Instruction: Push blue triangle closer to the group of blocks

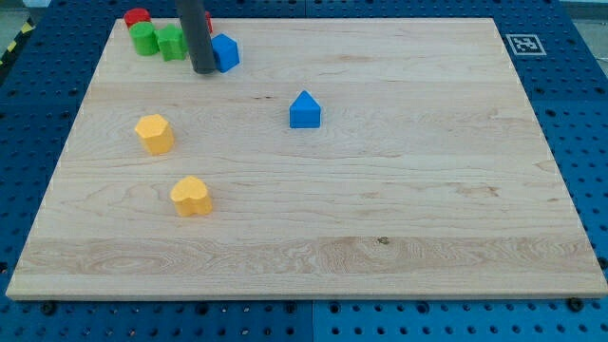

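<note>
- Upper left of the frame: a red block (138, 16), a green block (143, 39) and a second green block (172, 43) huddle at the corner of the wooden worktop (399, 209); a push carried too far could scatter this group or drive a piece off the edge.
- Beside them, the dark rod's tip (203, 71) stands touching or just short of a blue block (225, 52). The end effector has no jaws, so it neither opens nor closes and holds nothing; any sweep from here risks nudging this block instead.
- Left of centre, two yellow blocks (154, 133) (191, 196) lie well apart from the group, out of the likely path.
- Centre, slightly high: the blue triangle (305, 110) sits alone, well apart from the group. An off-centre push would likely spin it aside.
</note>
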Controlling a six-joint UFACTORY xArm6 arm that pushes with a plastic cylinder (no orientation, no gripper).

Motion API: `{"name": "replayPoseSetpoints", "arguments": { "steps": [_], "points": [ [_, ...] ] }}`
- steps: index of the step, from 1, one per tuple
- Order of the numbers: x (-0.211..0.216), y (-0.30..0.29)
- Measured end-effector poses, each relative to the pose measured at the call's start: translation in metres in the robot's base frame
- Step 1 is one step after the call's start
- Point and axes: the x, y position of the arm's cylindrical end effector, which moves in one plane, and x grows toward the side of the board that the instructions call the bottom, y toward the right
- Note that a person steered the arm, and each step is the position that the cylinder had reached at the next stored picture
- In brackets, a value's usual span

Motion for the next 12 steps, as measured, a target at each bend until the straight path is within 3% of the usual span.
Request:
{"name": "replayPoseSetpoints", "arguments": {
  "steps": [2, 4, 5, 7, 9, 12],
  "points": [
    [0.06, 0.028],
    [0.13, 0.133],
    [0.143, 0.161],
    [0.131, 0.152],
    [0.073, 0.125],
    [0.069, 0.128]
  ]
}}
